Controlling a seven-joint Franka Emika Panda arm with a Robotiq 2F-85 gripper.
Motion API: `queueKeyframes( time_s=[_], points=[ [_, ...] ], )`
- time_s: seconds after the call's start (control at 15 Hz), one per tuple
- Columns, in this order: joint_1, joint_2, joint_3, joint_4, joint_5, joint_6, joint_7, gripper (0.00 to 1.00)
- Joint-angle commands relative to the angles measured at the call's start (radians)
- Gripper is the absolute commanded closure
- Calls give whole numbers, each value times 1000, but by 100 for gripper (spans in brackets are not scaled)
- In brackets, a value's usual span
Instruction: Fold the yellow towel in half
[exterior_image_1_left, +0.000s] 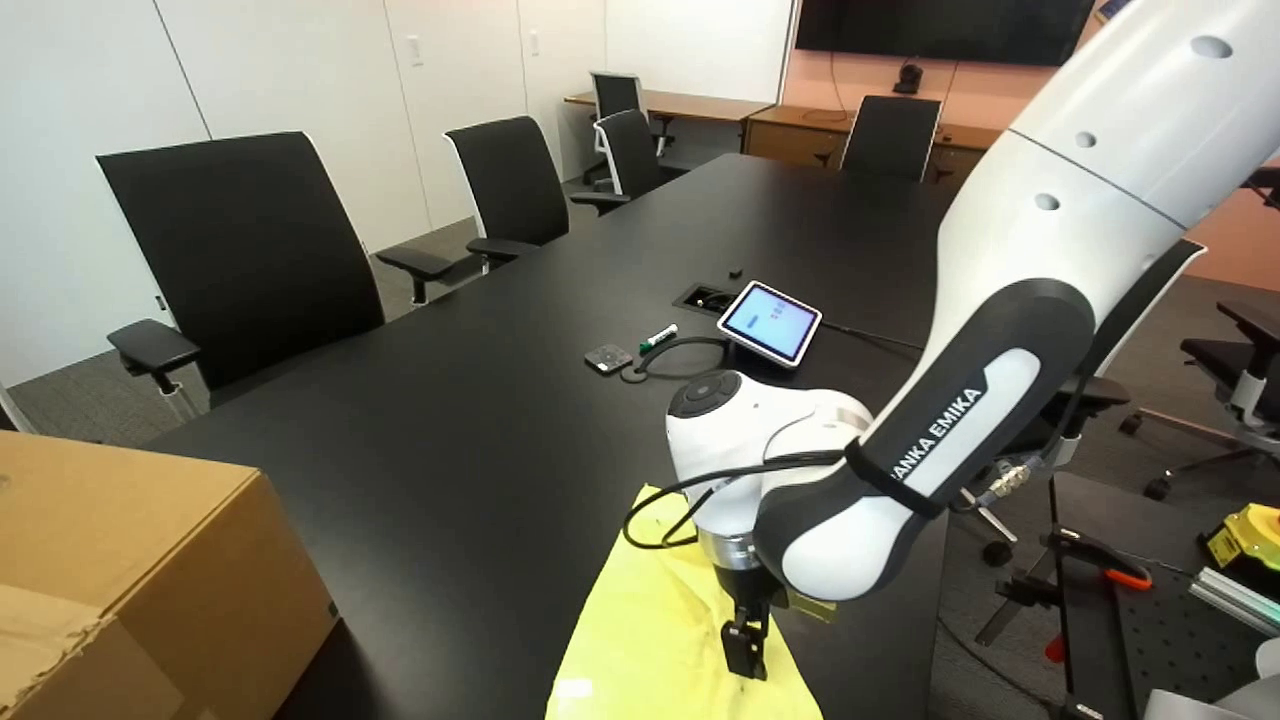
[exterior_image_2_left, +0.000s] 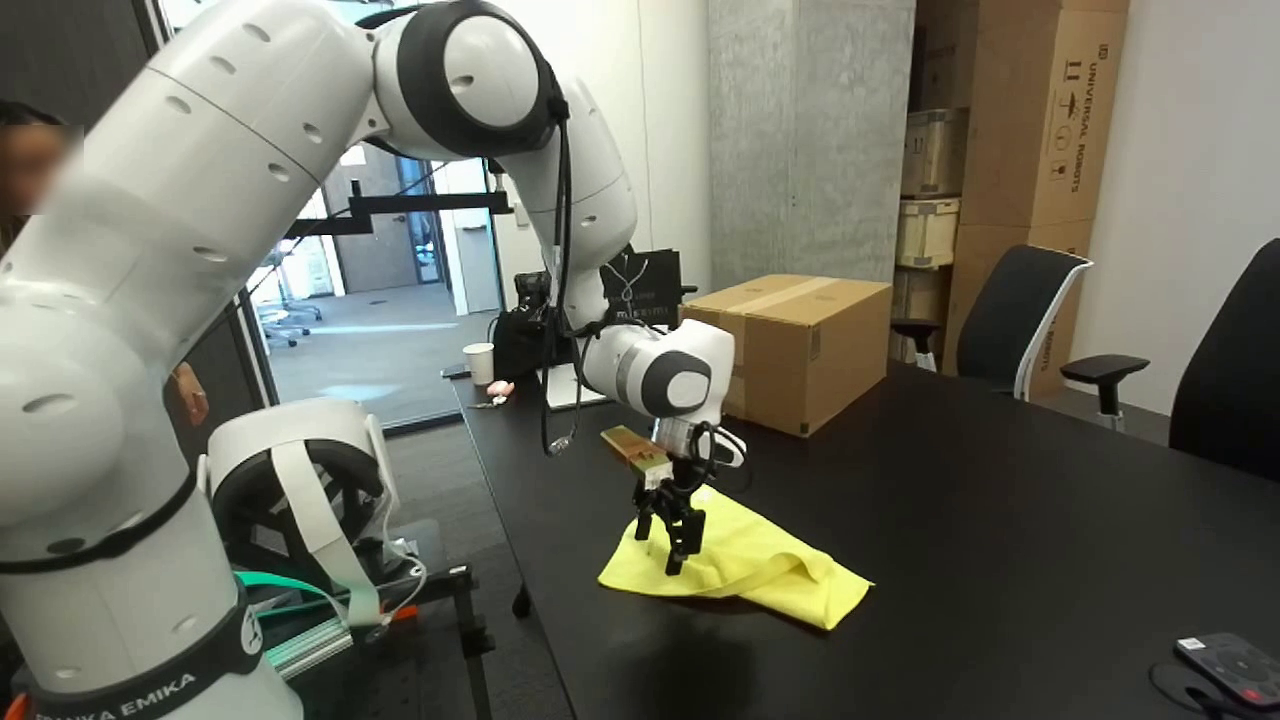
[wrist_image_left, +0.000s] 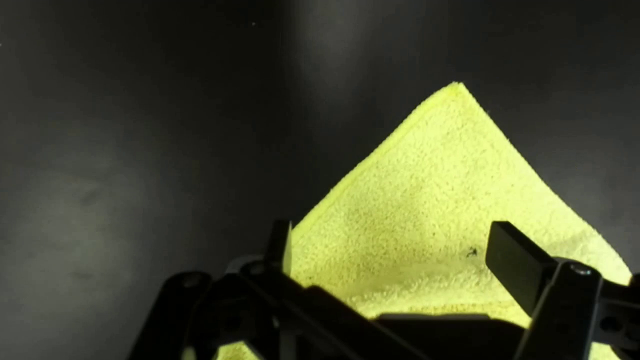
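The thin, soft yellow cloth towel (exterior_image_2_left: 755, 545) is lying rumpled on the long black tabletop (exterior_image_2_left: 960, 500). Only a loose ridge is running across it and no neat half-fold is showing, so the fold is presumably remaining undone. Near one corner, the black two-fingered gripper (wrist_image_left: 390, 245) is pointing down at it, jaws standing apart, gripping nothing. The white jointed arm (exterior_image_2_left: 235, 170) is bearing "FRANKA EMIKA"; a tall brown cardboard carton (exterior_image_2_left: 1030, 125) is carrying "UNIVERSAL ROBOTS".

The towel (exterior_image_2_left: 745, 535) is yellow with a small dark mark (wrist_image_left: 472, 252). The gripper (wrist_image_left: 392, 245) and tabletop (exterior_image_1_left: 450, 480) are black. The arm (exterior_image_2_left: 215, 170) is white with dark grey bands (exterior_image_2_left: 420, 85). The box (exterior_image_2_left: 800, 350) is tan; chairs (exterior_image_1_left: 240, 250) are black and white.
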Motion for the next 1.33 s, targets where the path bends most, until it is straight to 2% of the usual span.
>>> queueKeyframes(
  time_s=[0.0, 0.4, 1.07, 1.13, 1.27],
  points=[
    [2, -1, 9, -72, 10, 121, 2, 0],
    [-6, 34, 4, -127, 22, 272, -1, 0],
    [1, 37, 13, -154, 35, 333, -7, 0],
    [1, 37, 12, -155, 35, 337, -6, 25],
    [3, 31, 8, -155, 35, 328, -2, 33]
  ],
)
